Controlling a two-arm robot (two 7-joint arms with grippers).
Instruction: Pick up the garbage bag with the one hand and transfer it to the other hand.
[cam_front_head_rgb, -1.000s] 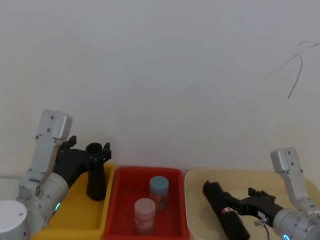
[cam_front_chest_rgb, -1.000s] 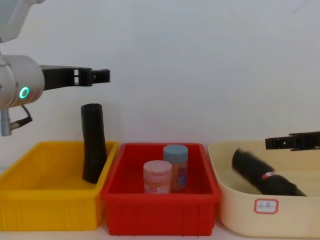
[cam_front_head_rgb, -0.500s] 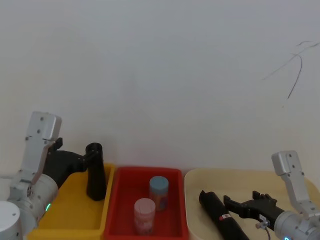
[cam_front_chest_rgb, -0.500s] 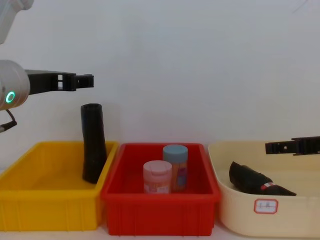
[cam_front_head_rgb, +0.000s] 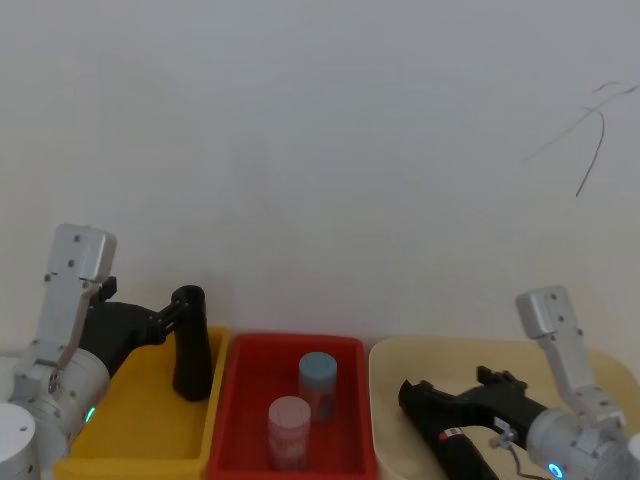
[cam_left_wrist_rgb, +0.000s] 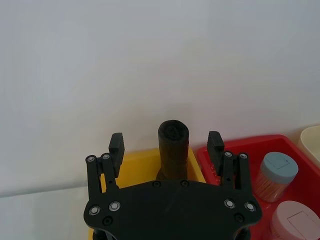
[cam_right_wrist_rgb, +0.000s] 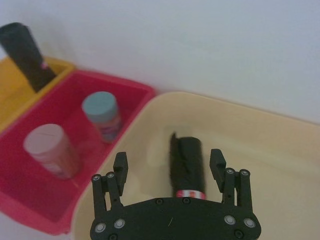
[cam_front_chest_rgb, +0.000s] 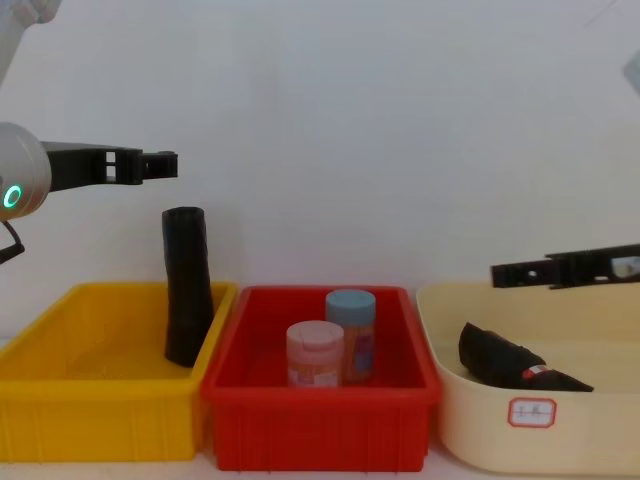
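The garbage bag (cam_front_head_rgb: 452, 447) (cam_front_chest_rgb: 512, 363) (cam_right_wrist_rgb: 188, 165), a black roll with a red-and-white label band, lies on its side in the beige tub (cam_front_chest_rgb: 480, 420). My right gripper (cam_front_head_rgb: 440, 395) (cam_front_chest_rgb: 497, 273) (cam_right_wrist_rgb: 168, 158), on the blue-ringed arm, hovers open just above it, fingers on either side and clear of it. My left gripper (cam_front_head_rgb: 178, 308) (cam_front_chest_rgb: 166, 160) (cam_left_wrist_rgb: 166, 139), on the green-ringed arm, is open above a black roll (cam_front_head_rgb: 190, 345) (cam_front_chest_rgb: 187, 290) (cam_left_wrist_rgb: 173, 147) that stands leaning in the yellow bin (cam_front_chest_rgb: 60, 400).
A red bin (cam_front_chest_rgb: 320, 415) sits between the yellow bin and the beige tub. It holds a blue-lidded jar (cam_front_chest_rgb: 351, 330) and a pink-lidded jar (cam_front_chest_rgb: 315, 352). A white wall stands close behind the bins.
The garbage bag has sunk lower and settled in the tub. My right gripper has moved left and slightly up over it. My left gripper has drawn back to the left.
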